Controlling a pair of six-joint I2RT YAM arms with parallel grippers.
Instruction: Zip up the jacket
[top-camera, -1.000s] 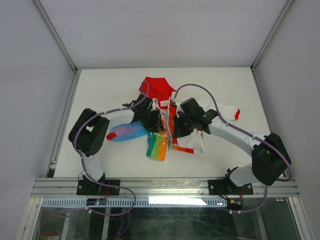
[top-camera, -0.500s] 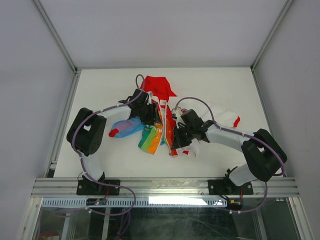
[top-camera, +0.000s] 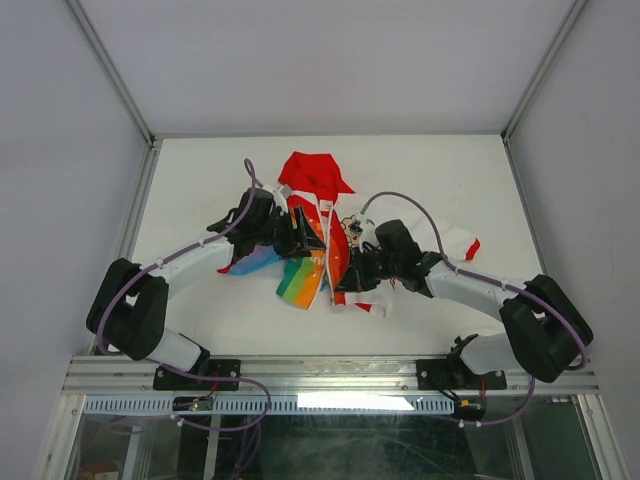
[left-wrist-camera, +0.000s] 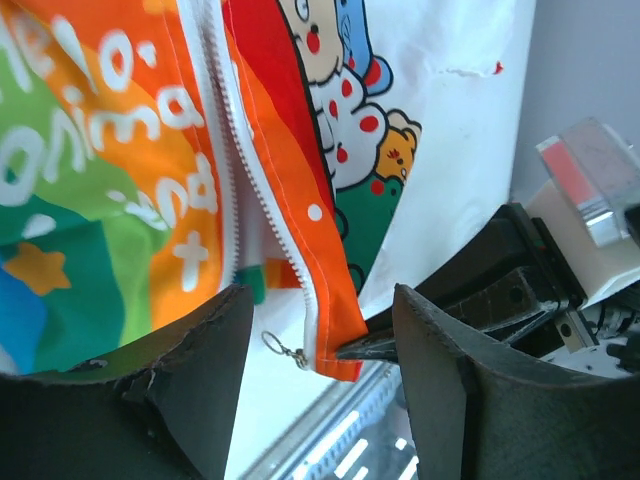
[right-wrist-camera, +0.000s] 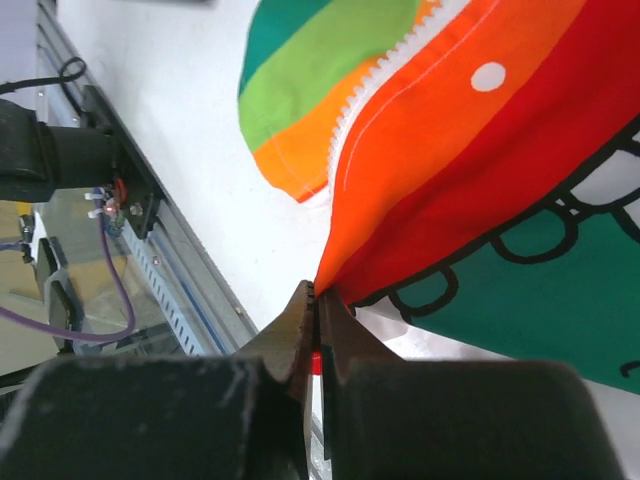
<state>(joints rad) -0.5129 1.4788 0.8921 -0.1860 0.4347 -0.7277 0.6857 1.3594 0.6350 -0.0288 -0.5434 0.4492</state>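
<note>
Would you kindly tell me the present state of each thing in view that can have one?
jacket, unzipped, lying rumpled on the table
zipper, open, its two rows of teeth apart down to the bottom end
left gripper, open, jaws standing either side of the zipper's bottom end, holding nothing
right gripper, shut on the jacket's bottom corner

The small rainbow-coloured hooded fabric jacket is lying on the flat white table between both grippers. Its small metal zipper pull is hanging between the spread jaws of the left gripper. The right gripper is pinching the hem corner just beside it.
</note>
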